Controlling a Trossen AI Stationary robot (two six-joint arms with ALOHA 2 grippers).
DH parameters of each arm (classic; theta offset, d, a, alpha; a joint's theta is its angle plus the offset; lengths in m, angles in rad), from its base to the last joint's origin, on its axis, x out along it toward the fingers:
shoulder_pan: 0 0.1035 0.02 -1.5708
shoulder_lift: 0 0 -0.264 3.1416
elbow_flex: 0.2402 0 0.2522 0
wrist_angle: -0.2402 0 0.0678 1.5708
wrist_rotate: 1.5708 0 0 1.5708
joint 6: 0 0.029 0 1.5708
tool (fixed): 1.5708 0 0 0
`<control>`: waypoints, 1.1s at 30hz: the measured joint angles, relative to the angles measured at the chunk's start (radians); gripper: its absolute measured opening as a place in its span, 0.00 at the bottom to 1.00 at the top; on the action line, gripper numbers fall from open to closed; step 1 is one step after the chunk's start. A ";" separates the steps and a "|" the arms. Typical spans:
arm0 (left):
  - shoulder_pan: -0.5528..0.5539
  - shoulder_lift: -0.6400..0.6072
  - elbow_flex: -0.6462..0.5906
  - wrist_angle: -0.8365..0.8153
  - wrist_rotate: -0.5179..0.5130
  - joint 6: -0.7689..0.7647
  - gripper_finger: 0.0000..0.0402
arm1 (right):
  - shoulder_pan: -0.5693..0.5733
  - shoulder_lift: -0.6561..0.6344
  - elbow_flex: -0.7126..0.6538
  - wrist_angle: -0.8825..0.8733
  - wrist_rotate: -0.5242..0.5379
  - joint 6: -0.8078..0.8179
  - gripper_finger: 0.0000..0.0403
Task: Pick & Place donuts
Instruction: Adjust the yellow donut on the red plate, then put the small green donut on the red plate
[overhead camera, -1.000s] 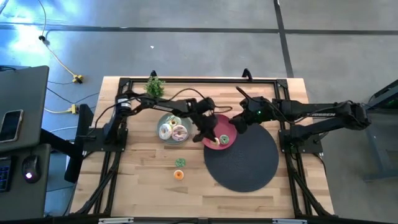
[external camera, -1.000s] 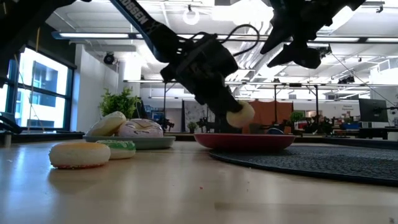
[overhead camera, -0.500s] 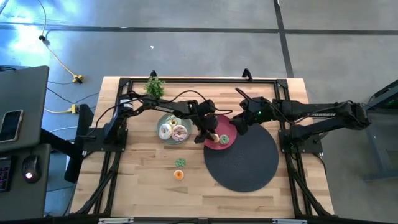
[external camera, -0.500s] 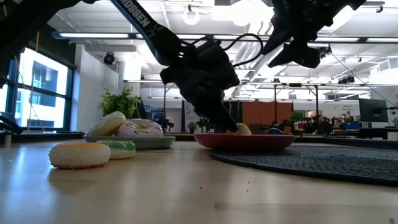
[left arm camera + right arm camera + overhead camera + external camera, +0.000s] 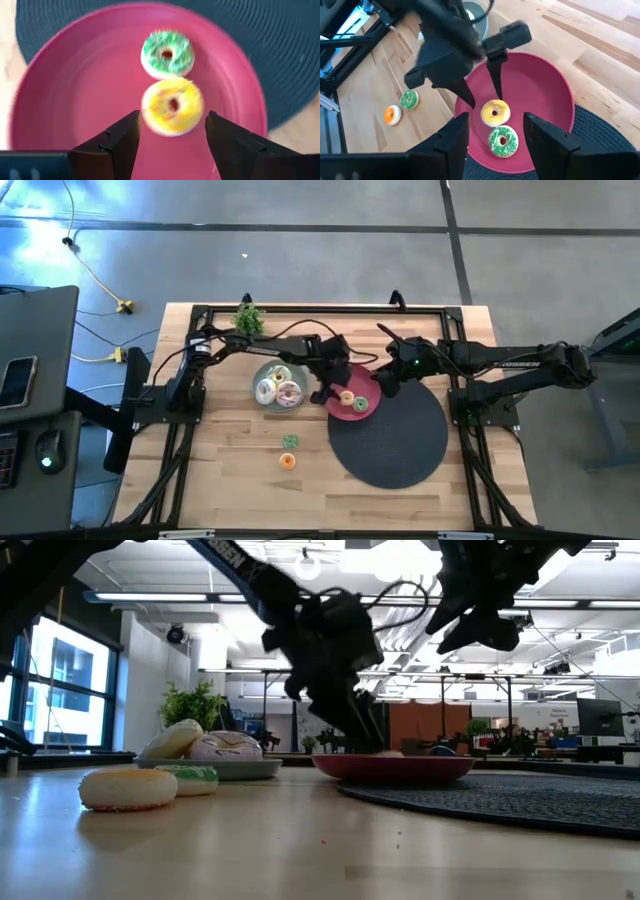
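**Yellow donut down on the pink plate, left gripper letting go**

You've got the yellow donut (image 5: 173, 105) lying flat on the pink plate (image 5: 75, 100), just beside the green-sprinkled donut (image 5: 167, 54) and, by the wrist view, touching it. Your left gripper (image 5: 328, 388) sits right over it with its fingers spread wide and nothing between them, so this reads as the release step of a placement. The right gripper (image 5: 385, 383) hangs above the far side of the plate, fingers parted and empty, waiting.

Next, you'd want to lift the left arm straight up clear of the plate rim, then swing it toward the loose donuts on the wood.

The count: two donuts on the pink plate; what look like three larger iced donuts (image 5: 278, 388) on the grey-green plate (image 5: 258, 401), though they crowd together; and a small green donut (image 5: 289, 441) and a small orange donut (image 5: 288, 461) on the bare table (image 5: 220, 480). Two plates, one black round mat (image 5: 400, 440), one little potted plant (image 5: 247, 317)
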 joint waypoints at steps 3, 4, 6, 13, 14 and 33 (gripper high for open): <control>0.001 0.002 0.060 -0.127 -0.047 0.088 0.54 | 0.000 0.000 0.000 -0.006 0.000 0.000 0.44; 0.002 0.002 0.085 -0.175 -0.049 0.127 0.54 | 0.000 0.000 0.000 -0.008 0.000 0.000 0.44; 0.003 -0.017 0.131 -0.289 -0.052 0.220 0.54 | 0.000 0.000 0.000 -0.016 0.001 0.000 0.44; -0.083 -0.175 0.098 -0.538 -0.165 0.405 0.54 | 0.000 0.000 0.000 -0.036 0.001 -0.007 0.44; -0.097 -0.208 0.073 -0.539 -0.164 0.401 0.54 | 0.000 0.000 0.000 -0.039 0.001 -0.007 0.44; -0.415 -0.628 -0.566 -0.097 -0.297 -0.206 0.43 | 0.060 0.191 0.000 0.157 -0.196 -0.096 0.44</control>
